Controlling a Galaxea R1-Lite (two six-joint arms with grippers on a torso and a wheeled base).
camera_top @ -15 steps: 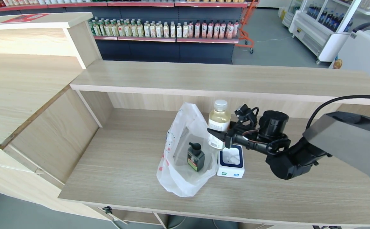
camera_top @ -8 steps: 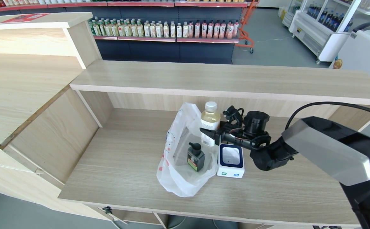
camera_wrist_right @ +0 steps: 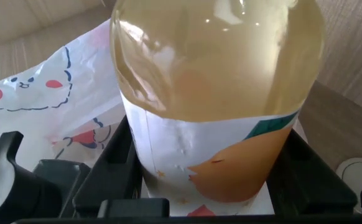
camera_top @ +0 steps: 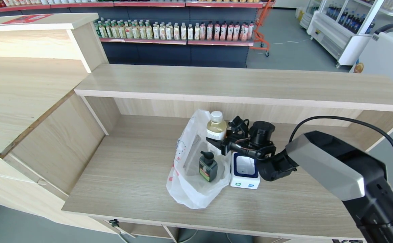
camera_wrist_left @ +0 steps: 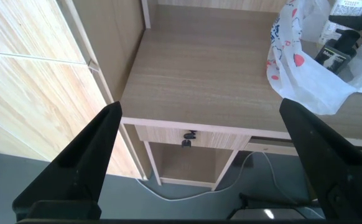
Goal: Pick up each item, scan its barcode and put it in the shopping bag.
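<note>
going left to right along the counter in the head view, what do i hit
bag → pump bottle inside it → scanner; the drink bottle in the right end effector overlaps the bag, so skipped

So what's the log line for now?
right hand: shut on drink bottle, at rim of shopping bag | pump bottle: inside bag

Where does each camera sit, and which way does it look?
Head: up high, looking down at the counter; right gripper holds the bottle.
Left wrist: off the counter's front edge, looking across it; open left gripper in front.
Right wrist: close on the bottle, between its own fingers.
All three show the shopping bag.
</note>
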